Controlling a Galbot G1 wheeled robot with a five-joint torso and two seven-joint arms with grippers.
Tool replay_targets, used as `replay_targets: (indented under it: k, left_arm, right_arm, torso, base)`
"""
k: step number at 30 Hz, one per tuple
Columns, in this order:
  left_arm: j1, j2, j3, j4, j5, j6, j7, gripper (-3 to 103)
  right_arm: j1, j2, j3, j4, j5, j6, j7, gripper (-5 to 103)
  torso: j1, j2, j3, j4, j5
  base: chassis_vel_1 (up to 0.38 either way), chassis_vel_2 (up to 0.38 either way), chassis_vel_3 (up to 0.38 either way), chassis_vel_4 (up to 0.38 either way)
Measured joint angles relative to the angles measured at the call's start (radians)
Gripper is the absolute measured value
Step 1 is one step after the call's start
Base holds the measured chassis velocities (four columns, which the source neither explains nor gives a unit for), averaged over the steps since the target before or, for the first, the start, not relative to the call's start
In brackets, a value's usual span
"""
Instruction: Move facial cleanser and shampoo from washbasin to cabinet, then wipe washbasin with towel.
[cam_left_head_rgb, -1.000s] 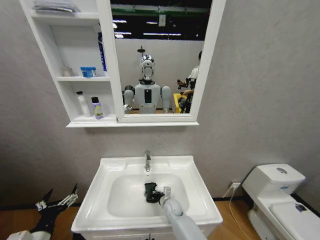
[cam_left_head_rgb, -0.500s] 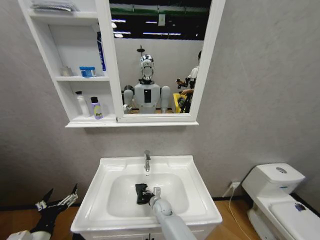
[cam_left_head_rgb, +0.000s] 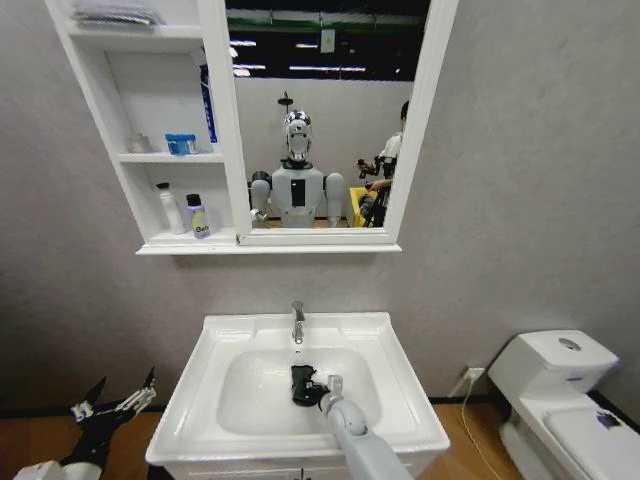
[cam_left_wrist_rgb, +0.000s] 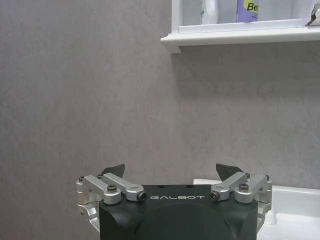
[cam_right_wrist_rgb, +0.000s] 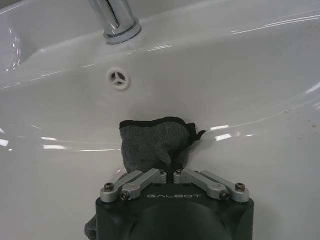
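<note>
Your right gripper is down inside the bowl of the washbasin, its fingers pinched tight on the towel, a dark grey-black cloth that bunches out ahead of the fingertips and lies against the white ceramic. From the head view you see the towel near the middle of the bowl, just in front of the chrome tap (the small overflow hole sits between tap and cloth in the wrist view). Your left gripper hangs low beside the basin's left side, fingers spread wide with nothing between them. On the cabinet, the bottom shelf carries a white bottle and a purple bottle side by side.
</note>
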Motion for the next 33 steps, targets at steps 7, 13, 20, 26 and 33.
replay_targets:
  k: [7, 13, 20, 26, 33]
  left_arm:
    - [0.000, 0.000, 0.000, 0.000, 0.000, 0.000, 0.000, 100]
    - [0.000, 0.000, 0.000, 0.000, 0.000, 0.000, 0.000, 100]
    - [0.000, 0.000, 0.000, 0.000, 0.000, 0.000, 0.000, 100]
    - [0.000, 0.000, 0.000, 0.000, 0.000, 0.000, 0.000, 100]
    - [0.000, 0.000, 0.000, 0.000, 0.000, 0.000, 0.000, 100]
  right_arm:
    - [0.019, 0.045, -0.008, -0.042, -0.010, 0.001, -0.001, 2]
    - [0.042, 0.105, -0.051, -0.081, -0.010, 0.004, -0.008, 2]
    - [0.055, 0.117, -0.087, -0.087, -0.006, 0.001, -0.009, 2]
    - [0.056, 0.119, -0.080, -0.091, -0.007, 0.001, -0.006, 2]
    - [0.004, 0.050, -0.025, 0.003, 0.004, -0.007, -0.003, 2]
  torso:
    - [0.000, 0.000, 0.000, -0.0007, -0.0002]
    - [0.000, 0.000, 0.000, -0.0006, 0.0002]
    - [0.000, 0.000, 0.001, -0.0004, 0.0005]
    - [0.000, 0.000, 0.000, 0.0000, 0.0004]
    - [0.000, 0.000, 0.000, 0.0001, 0.0003]
  base:
    - [0.000, 0.000, 0.000, 0.000]
    - [0.000, 0.000, 0.000, 0.000]
    - [0.000, 0.000, 0.000, 0.000]
    - [0.000, 0.000, 0.000, 0.000]
    - [0.000, 0.000, 0.000, 0.000]
